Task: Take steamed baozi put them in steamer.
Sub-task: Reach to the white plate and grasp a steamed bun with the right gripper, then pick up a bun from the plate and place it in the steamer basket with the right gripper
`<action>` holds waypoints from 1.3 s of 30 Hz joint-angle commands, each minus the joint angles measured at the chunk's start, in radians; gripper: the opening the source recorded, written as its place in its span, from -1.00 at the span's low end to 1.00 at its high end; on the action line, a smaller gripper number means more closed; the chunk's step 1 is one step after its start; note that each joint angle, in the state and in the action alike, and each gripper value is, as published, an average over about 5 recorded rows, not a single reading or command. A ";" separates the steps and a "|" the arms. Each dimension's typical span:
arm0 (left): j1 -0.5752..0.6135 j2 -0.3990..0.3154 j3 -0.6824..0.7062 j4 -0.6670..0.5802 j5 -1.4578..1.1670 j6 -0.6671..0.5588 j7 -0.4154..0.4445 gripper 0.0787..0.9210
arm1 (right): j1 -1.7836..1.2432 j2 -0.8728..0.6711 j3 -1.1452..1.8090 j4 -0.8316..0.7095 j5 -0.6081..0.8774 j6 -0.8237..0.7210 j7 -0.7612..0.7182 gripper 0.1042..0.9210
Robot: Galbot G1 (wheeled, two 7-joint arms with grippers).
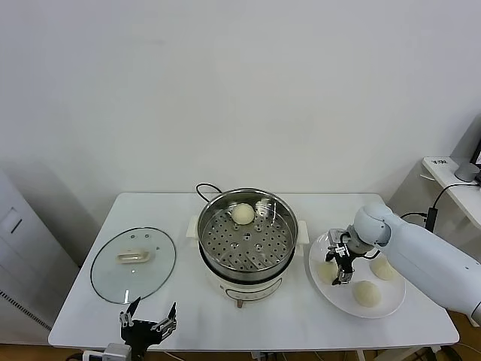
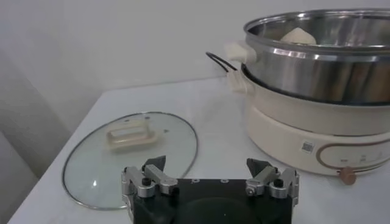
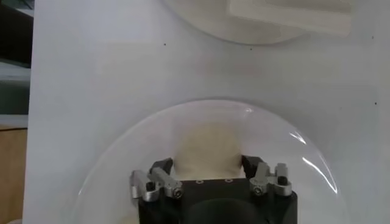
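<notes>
- Baozi: four cream-white buns in all, one inside the steamer (image 1: 247, 239) and three on a white plate (image 1: 353, 304) to the steamer's right.
- Bun in the steamer (image 1: 242, 213): it lies on the perforated floor at the far side of the steel pot, close to the back wall.
- Bun at the right gripper: it sits at the plate's left side, the nearest of the three to the steamer. The right gripper (image 1: 340, 265) is lowered onto it, and the right wrist view shows a finger at each side of the bun; the jaws are closing but do not grip it yet. The bun rests on the plate.
- Front bun (image 1: 366, 294): it lies at the plate's near edge, apart from the gripper.
- Right-hand bun (image 1: 382, 268): it lies at the plate's right side, partly behind the white right arm.
- Left gripper (image 1: 148, 325): it hangs at the table's near edge, just in front of the glass lid (image 1: 133, 264), with its jaws spread wide and nothing between them. It is well apart from every bun.
- Glass lid: it lies flat on the white table (image 1: 188, 316) to the steamer's left, cream handle up.
</notes>
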 commanded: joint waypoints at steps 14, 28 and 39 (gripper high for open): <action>-0.039 -0.030 0.014 0.007 0.029 -0.002 -0.003 0.77 | 0.939 -0.181 -0.748 0.140 0.431 -0.092 -0.054 0.03; -0.075 -0.018 0.025 -0.006 0.009 -0.007 -0.005 0.77 | 1.172 0.218 -0.973 0.105 0.797 -0.259 -0.011 0.03; -0.088 -0.005 0.022 -0.019 -0.008 -0.005 -0.001 0.77 | 0.907 0.547 -0.834 -0.045 0.784 -0.373 0.063 0.03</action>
